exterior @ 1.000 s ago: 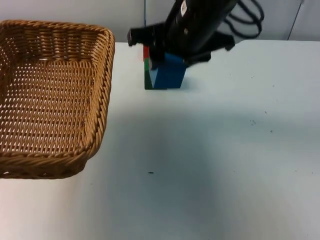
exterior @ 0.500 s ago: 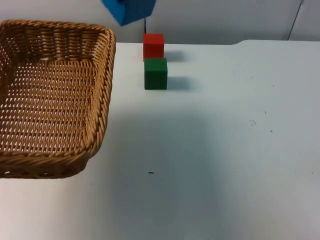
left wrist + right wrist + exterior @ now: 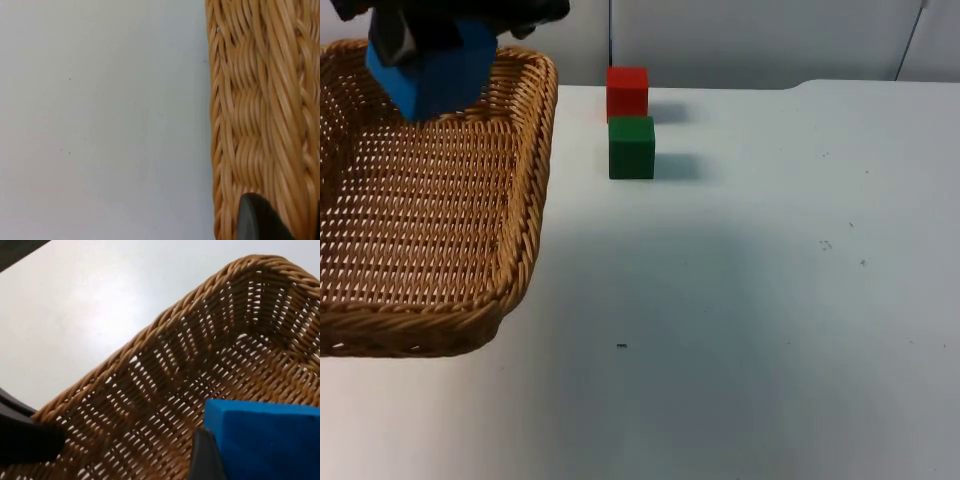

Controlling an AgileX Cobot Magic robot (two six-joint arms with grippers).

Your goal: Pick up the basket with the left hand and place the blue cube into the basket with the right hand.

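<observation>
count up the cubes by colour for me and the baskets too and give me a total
Blue cubes: 1, the blue cube held by the right gripper over the basket.
Red cubes: 1, the red cube on the table.
Green cubes: 1, the green cube on the table.
Baskets: 1, the basket, its rim at the left gripper.
Total: 4.

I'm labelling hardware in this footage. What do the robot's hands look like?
Both are black. The right hand appears as a bulky, blocky black body in the top view, and its fingertip is a dark, matte wedge. The left hand has a smooth black fingertip with a rounded end. No markings are visible.
</observation>
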